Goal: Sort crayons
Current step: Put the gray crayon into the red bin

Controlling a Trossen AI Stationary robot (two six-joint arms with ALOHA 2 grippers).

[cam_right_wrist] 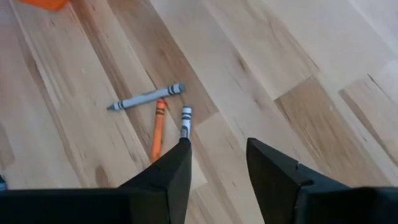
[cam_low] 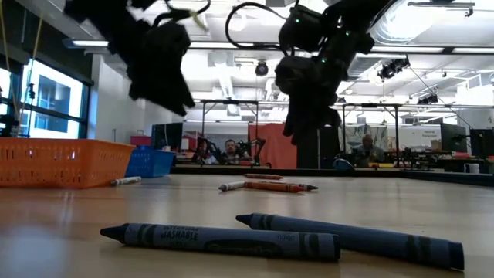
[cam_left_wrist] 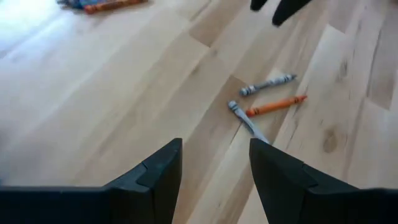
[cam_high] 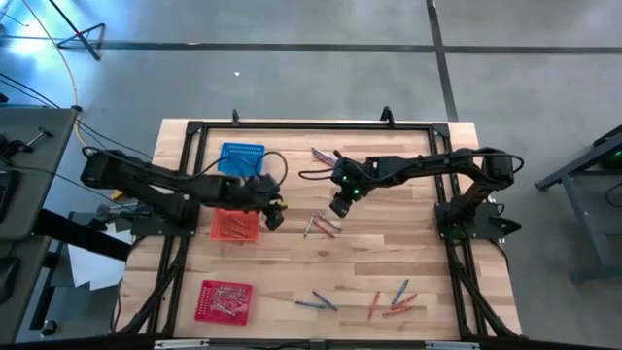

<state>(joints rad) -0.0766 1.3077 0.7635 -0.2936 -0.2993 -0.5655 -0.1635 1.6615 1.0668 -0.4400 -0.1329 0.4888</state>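
Three crayons lie flat in a small cluster (cam_high: 321, 227) mid-table: a grey one (cam_right_wrist: 146, 98), an orange one (cam_right_wrist: 157, 127) and a second grey one (cam_right_wrist: 185, 119). My right gripper (cam_right_wrist: 217, 146) hovers open just above and to the far right of them, touching none. My left gripper (cam_left_wrist: 214, 146) hangs open to the cluster's left, beside the orange basket (cam_high: 236, 226), with the same crayons (cam_left_wrist: 273, 99) ahead of it. More crayons lie at the far side (cam_high: 321, 156) and near the front edge (cam_high: 389, 301). Two bluish ones (cam_low: 220, 239) lie closest to the low camera.
A blue basket (cam_high: 241, 156) stands at the far left and a red basket (cam_high: 224, 299) with several crayons at the near left. The orange basket holds several crayons too. A black frame (cam_high: 292, 124) runs along the table's far side. People sit in the room behind (cam_low: 220, 148).
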